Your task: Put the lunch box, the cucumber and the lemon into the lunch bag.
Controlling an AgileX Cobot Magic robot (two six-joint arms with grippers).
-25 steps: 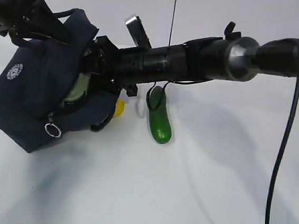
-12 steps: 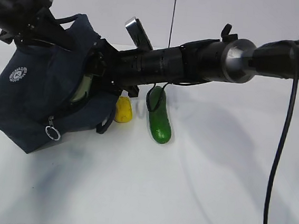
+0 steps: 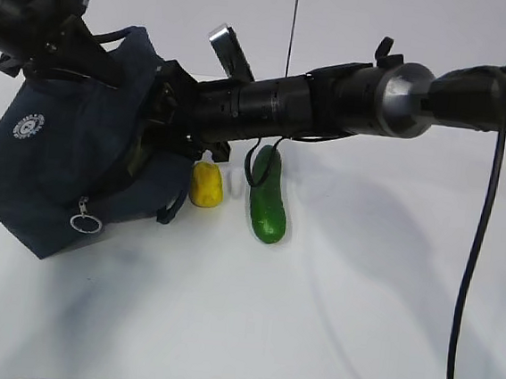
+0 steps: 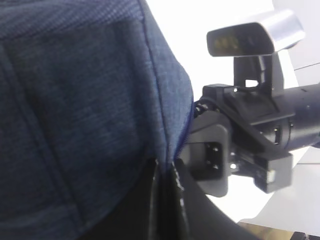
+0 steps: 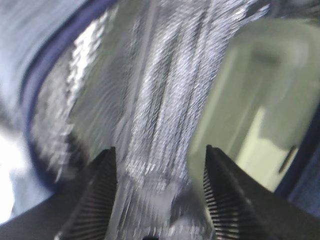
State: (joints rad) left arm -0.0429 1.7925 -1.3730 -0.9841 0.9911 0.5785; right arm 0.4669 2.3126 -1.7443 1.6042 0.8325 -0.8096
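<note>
The navy lunch bag [image 3: 58, 162] stands tilted at the left, its mouth facing right. My left gripper [image 3: 104, 57] holds its top rim; in the left wrist view the gripper [image 4: 165, 195] is shut on the bag's fabric edge [image 4: 170, 125]. My right gripper [image 5: 160, 150] is open inside the bag, in front of the silver lining [image 5: 160, 75]. The pale green lunch box [image 5: 260, 95] lies in the bag, just right of the right finger, outside the jaws. The yellow lemon [image 3: 206, 185] and the dark green cucumber [image 3: 267, 200] lie on the table right of the bag.
The right arm [image 3: 333, 99] stretches across the table above the lemon and cucumber. Its wrist camera [image 3: 231, 48] sticks up near the bag's mouth. The zipper's ring pull [image 3: 84, 222] hangs at the bag's lower front. The white table [image 3: 359, 298] extends right and forward.
The bag's lower part has swung left, uncovering the lemon fully. The lunch box, seen in the bag's mouth before, is now mostly hidden in shadow.
</note>
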